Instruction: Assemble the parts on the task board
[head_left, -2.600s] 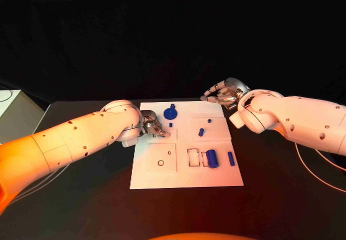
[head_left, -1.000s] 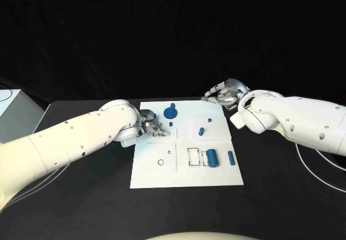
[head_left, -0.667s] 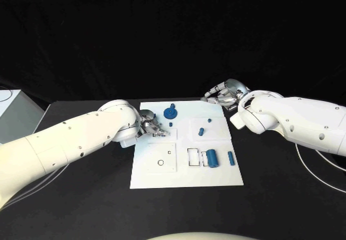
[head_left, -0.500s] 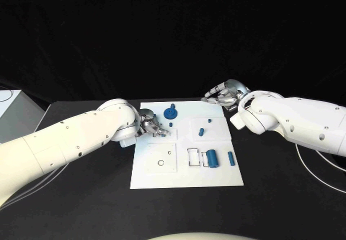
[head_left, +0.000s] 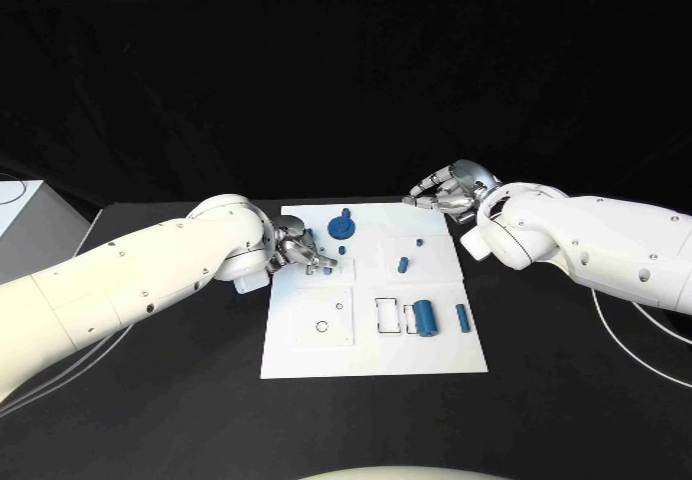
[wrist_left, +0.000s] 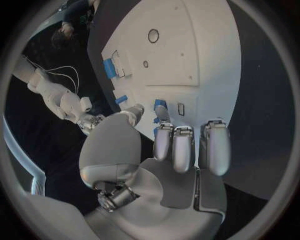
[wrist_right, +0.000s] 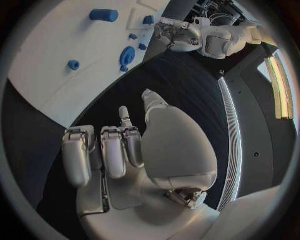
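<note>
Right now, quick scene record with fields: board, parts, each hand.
board: white task board flat on the black table
parts: blue round disc part at the far end; large blue cylinder lying beside a slim blue bar on the near right; small blue peg mid-board
left hand: left hand over the board's left edge, fingers curled; whether it holds anything cannot be told
right hand: right hand at the board's far right corner, over the table, fingers curled, nothing seen in it
</note>
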